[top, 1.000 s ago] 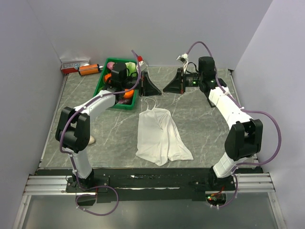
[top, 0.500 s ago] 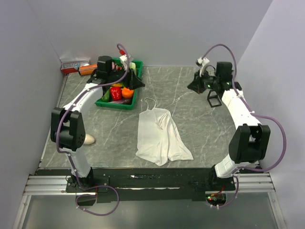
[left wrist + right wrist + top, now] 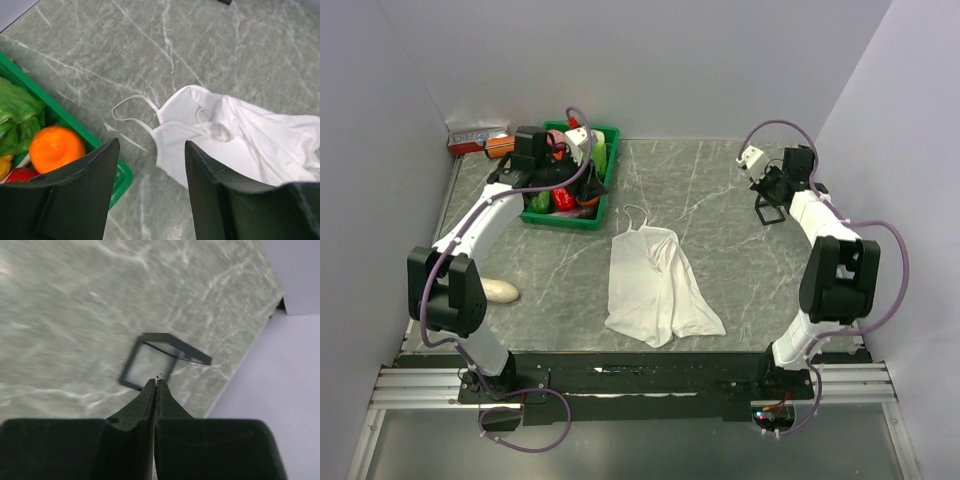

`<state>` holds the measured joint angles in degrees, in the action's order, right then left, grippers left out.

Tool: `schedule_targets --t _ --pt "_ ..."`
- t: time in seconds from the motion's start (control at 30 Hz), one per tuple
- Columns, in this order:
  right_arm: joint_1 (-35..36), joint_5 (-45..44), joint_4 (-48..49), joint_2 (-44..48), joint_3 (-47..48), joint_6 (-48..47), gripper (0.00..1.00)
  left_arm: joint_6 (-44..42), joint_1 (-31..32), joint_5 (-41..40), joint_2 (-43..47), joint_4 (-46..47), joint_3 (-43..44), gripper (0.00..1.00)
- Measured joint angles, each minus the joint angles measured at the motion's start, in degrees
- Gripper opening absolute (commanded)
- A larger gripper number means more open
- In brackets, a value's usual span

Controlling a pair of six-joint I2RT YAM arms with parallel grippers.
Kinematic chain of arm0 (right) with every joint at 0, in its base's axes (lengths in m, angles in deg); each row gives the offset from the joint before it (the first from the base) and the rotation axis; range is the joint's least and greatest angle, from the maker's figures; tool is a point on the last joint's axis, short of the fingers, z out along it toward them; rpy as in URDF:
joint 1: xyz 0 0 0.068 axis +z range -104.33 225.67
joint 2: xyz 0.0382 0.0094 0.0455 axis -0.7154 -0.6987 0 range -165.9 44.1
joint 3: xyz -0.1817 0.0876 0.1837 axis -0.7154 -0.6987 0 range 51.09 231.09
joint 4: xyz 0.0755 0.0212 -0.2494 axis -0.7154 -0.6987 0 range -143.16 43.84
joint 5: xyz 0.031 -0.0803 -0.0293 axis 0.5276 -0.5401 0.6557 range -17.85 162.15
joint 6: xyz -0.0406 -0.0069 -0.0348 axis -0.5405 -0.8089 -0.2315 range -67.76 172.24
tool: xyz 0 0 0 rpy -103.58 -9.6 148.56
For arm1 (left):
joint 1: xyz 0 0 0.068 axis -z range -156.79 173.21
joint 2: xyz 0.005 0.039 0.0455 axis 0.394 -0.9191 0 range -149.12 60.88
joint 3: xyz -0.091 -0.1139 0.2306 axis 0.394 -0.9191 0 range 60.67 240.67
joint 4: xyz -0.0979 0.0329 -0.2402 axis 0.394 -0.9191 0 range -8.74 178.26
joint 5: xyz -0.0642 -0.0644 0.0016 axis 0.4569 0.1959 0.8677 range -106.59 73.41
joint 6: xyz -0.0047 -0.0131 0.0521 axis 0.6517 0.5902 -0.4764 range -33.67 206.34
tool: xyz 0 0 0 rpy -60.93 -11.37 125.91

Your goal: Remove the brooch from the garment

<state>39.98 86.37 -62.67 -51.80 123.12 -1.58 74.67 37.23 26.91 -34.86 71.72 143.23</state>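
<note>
Bench [image 3: 720,260]: grey marbled top. Garment [image 3: 655,285] lay rumpled but flat around the bench middle, straps toward the far edge, hem close to the near edge, neither arm touching it. Green bin [image 3: 563,221] sat near the far-left corner, holding an orange [image 3: 55,148], lettuce [image 3: 15,112] and a red item [image 3: 20,175]; some of the other contents showed around the arm. The left arm reached over the bin's garment-side end. Left tool [image 3: 151,145] was parted with a clear gap between the fingers, nothing in it, up off the bench, and the garment's straps showed through the gap. The right arm was folded back by the right edge toward the far-right corner. Black wire frame [image 3: 175,347] stood on the bench there, just beside the right tool [image 3: 156,382]. White oval lump [image 3: 500,291] lay at the left edge, well apart from the garment. The right tool's jaws were pressed fully together, above the bench, with a tiny pale speck [image 3: 158,375] at the very tip. It was too small to say whether that was the brooch or part of the tool. I couldn't make out the brooch on the cloth in any view.
</note>
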Motion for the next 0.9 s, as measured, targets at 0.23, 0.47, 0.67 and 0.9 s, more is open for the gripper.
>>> schedule_targets --t 0.23,0.47,0.67,0.9 --pt "-1.53 -4.07 -0.39 -9.14 3.91 -9.05 0.0 -5.16 0.0 -4.15 0.68 -3.39 -3.13 0.61" --pt "-1.95 -4.83 -0.46 -13.03 5.66 -13.92 0.0 -8.72 -0.02 -7.56 0.68 -5.7 -3.82 0.6" --pt "-1.97 -5.51 0.17 -14.51 6.1 -16.31 0.0 -9.09 -0.02 -7.96 0.68 -5.79 -3.93 0.6" --pt "-1.97 -6.29 0.44 -14.91 6.08 -18.1 0.0 -9.09 -0.02 -7.96 0.68 -5.79 -4.09 0.6"
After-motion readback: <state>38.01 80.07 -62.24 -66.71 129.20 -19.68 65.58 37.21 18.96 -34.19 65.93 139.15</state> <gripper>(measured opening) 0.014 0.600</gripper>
